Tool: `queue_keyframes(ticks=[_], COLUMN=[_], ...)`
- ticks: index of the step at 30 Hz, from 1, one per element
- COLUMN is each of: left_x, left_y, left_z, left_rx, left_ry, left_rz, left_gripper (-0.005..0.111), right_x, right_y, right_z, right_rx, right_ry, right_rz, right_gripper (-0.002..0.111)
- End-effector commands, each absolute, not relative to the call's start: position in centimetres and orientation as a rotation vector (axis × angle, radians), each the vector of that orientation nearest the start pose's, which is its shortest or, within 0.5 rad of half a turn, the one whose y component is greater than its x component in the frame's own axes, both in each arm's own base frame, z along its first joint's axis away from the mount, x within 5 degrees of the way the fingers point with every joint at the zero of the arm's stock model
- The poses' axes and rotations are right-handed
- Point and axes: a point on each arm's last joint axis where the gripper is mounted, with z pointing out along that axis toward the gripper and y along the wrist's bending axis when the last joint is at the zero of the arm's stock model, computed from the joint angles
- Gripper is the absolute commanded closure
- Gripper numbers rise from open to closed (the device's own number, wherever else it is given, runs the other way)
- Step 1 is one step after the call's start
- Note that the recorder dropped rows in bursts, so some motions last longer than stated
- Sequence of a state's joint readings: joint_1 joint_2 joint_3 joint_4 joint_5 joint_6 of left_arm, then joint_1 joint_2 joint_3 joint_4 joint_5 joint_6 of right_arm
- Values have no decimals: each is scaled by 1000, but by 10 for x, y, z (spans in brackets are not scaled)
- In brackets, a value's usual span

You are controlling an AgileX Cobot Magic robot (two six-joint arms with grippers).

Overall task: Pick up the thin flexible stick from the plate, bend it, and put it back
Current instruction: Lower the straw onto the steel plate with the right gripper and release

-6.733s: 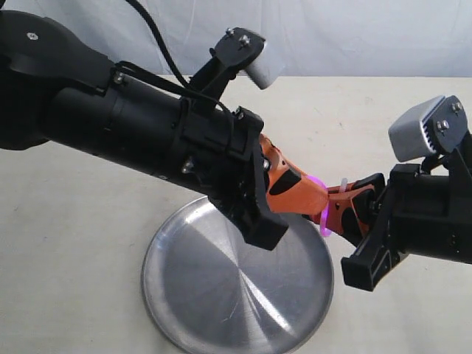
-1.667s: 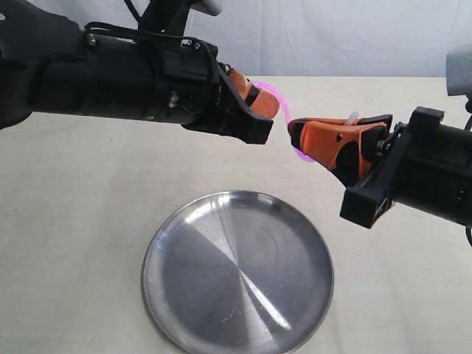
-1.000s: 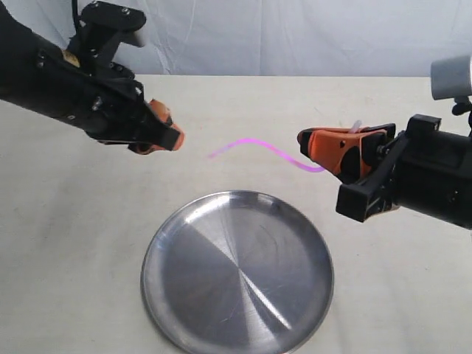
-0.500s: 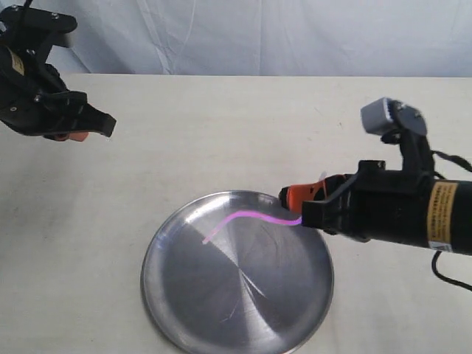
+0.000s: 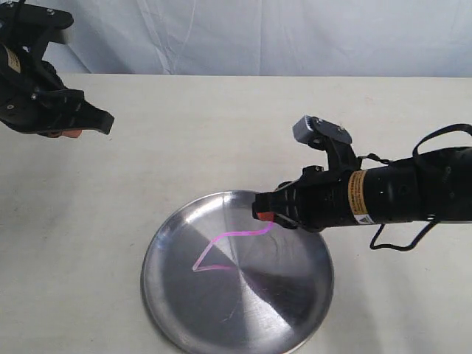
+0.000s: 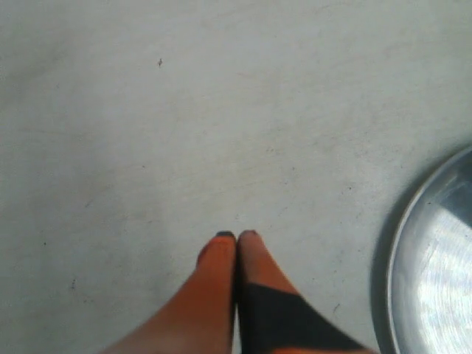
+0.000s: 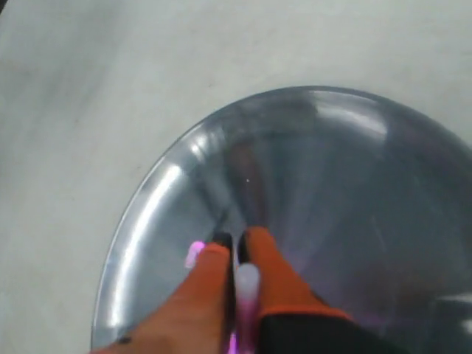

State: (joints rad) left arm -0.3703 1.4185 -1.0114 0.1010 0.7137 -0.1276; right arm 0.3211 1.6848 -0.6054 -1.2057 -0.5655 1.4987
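The round silver plate [image 5: 287, 310] lies on the cream table at centre front. Over its far right part my right gripper [image 5: 262, 214] is shut on the thin pink stick [image 5: 236, 234]. The stick runs wavy from the orange fingers down to the plate's middle, where its free end touches the metal near a kinked pink line that may be its reflection. In the right wrist view the whitish tip [image 7: 246, 284] sticks out between the fingers above the plate [image 7: 147, 214]. My left gripper [image 5: 70, 133] is far left, shut and empty [image 6: 237, 236], over bare table.
The plate's rim [image 6: 394, 243] shows at the edge of the left wrist view. A pale backdrop [image 5: 243, 37] hangs behind the table. A black cable [image 5: 435, 136] loops over the right arm.
My right gripper has come lower and further left over the plate, and the stick's free end has dropped onto the metal. The left arm has swung away to the far left.
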Motion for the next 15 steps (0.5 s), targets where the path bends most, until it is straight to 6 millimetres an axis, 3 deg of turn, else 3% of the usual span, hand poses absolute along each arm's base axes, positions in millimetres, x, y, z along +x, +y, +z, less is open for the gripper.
queue_keyframes(ticks=[1,3,5,10,15], left_x=[270,270,270,270,269], left_y=[-98,-98,-98,-98,-98], left_z=[275,275,275,275,275], left_rx=[375,375,375,374,372], left_ry=[2559,2559,2559,2559,2560], left_rz=[-71,-71,-71,-74,-76], left_gripper=[107,107,107,107,107], right_x=[258,258,258,258,266], right_y=[137,137,136,131,125], right_z=[132,129,129,137,155], right_rx=[-254,-251,-250,-315,-438], right_ry=[2432,2441,2441,2440,2385], right_rz=[974,974,966,842,675], right_gripper=[76,61,54,44,43])
